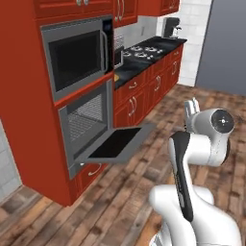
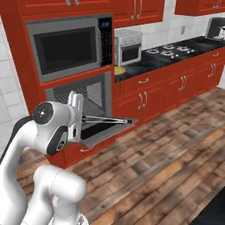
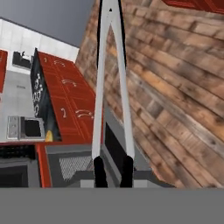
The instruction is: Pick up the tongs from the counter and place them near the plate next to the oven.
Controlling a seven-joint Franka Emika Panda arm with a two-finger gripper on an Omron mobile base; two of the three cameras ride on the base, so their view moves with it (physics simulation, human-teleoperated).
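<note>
My gripper is shut on the tongs, a thin light grey pair that sticks out level toward the open wall oven. In the hand view the tongs run from between my fingertips up to the top edge, their two slim arms meeting at the far end; the gripper clamps their open ends. The yellow plate lies on the black counter beside the toaster oven, well ahead of the tongs. The plate shows as a sliver past the cabinet edge.
The wall oven's door hangs open and level, just under the tongs. A microwave sits above it. A gas hob and a coffee machine stand farther along the counter. Wooden floor spreads to the right.
</note>
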